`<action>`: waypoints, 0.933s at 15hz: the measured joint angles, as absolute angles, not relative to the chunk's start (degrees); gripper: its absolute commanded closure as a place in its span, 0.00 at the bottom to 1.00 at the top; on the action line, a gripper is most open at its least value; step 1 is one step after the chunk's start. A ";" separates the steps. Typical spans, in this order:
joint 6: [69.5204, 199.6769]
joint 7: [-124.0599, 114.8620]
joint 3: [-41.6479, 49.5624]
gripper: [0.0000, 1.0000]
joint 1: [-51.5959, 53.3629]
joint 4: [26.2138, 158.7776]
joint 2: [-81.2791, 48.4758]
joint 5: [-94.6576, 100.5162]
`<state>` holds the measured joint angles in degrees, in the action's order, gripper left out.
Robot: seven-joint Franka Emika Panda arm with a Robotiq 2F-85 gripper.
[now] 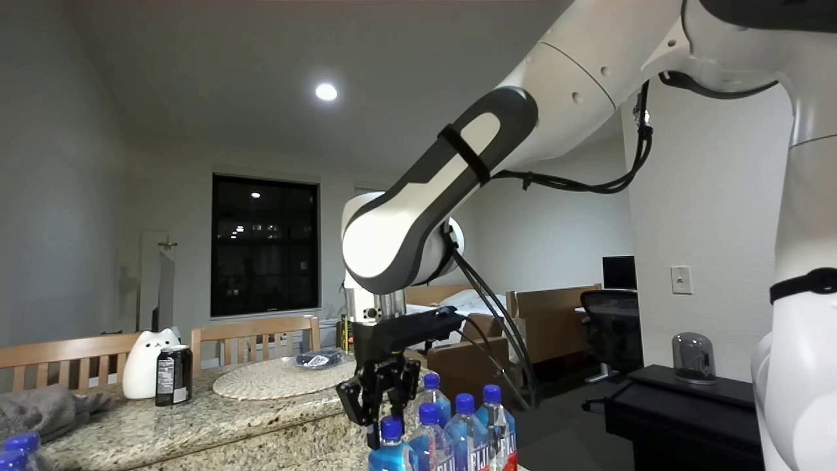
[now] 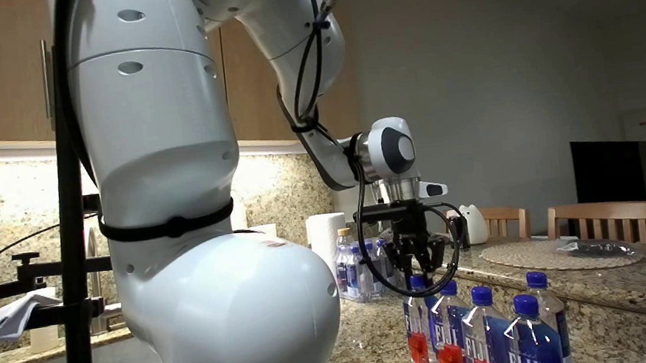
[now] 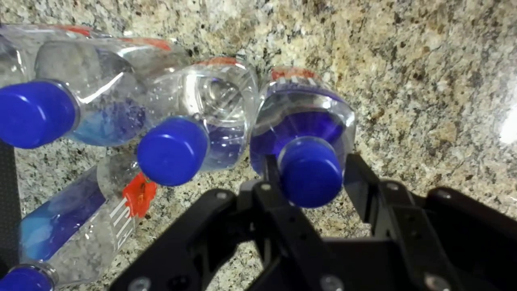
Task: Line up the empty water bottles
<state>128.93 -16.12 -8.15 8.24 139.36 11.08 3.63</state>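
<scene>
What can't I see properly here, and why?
Bottom of the nearest bottle: cut off by the lower edge in an exterior view.
How many bottles stand by the paper towel roll: they overlap, in an exterior view.
Writing on the black can: too small, in an exterior view.
Whether the fingers touch the cap between them: any gap too thin, wrist view.

Bottles (image 3: 220, 101) up close: clear plastic, glossy, hard highlights streaking across; caps (image 3: 171, 151) smooth blue plastic, softly shining. Pincer (image 3: 312, 167) dull black, metal screws (image 3: 331, 282) glinting. Counter (image 3: 420, 93) beneath: speckled stone by look, polished, throwing glare. Over to raised counter (image 1: 150, 432): rough woven mat (image 1: 261, 384); fuzzy, matt grey cloth (image 1: 46, 413); and past far edge, chairs (image 1: 261, 326), smooth wood.
</scene>
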 measured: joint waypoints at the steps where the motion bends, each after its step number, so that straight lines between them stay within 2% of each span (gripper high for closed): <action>1: 129.00 -16.12 -8.16 0.17 8.24 139.36 11.08 3.63; 3: 130.73 -16.12 -8.16 0.05 8.24 138.81 10.85 3.63; 5: 133.89 -16.11 -8.15 0.00 8.24 136.85 9.92 3.61; 10: 136.96 -16.10 -7.31 0.00 8.09 127.83 6.43 3.28; 14: 136.27 -14.93 -4.93 0.00 6.36 126.16 7.02 3.11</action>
<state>136.27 -14.93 -4.93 6.36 126.16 7.02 3.11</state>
